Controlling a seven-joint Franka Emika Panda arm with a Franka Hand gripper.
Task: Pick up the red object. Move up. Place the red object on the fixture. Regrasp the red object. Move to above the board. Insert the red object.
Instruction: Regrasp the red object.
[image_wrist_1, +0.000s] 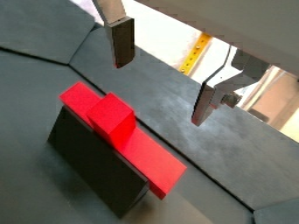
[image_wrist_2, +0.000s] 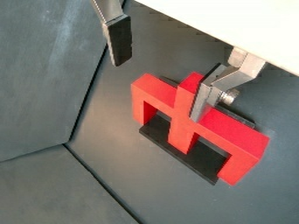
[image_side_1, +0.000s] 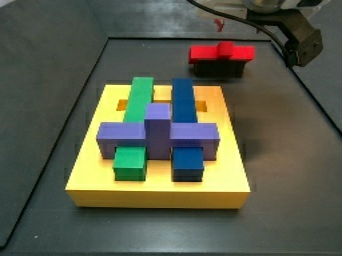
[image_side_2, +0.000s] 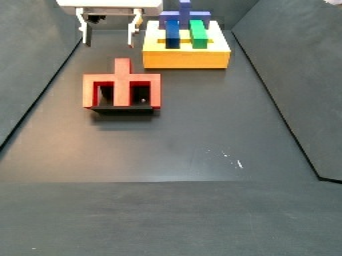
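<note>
My pincer (image_wrist_2: 158, 74) is spread wide and holds nothing. Under it, the red object (image_wrist_2: 193, 127) sits on the fixture (image_wrist_1: 93, 166). I think regrasping comes next, then the board (image_side_1: 160, 175).

gripper (image_wrist_2: 158, 74): two-finger parallel-jaw unit | fingers (image_wrist_1: 121, 42): flat silver plates, dark rectangular pads at the tips | finger mount (image_wrist_2: 239, 68): angular silver bracket with a dark bolt, at 3 o'clock | body (image_side_2: 110, 4): white underside in a side view | cable (image_side_1: 287, 38): dark, looped beside the hand
</note>
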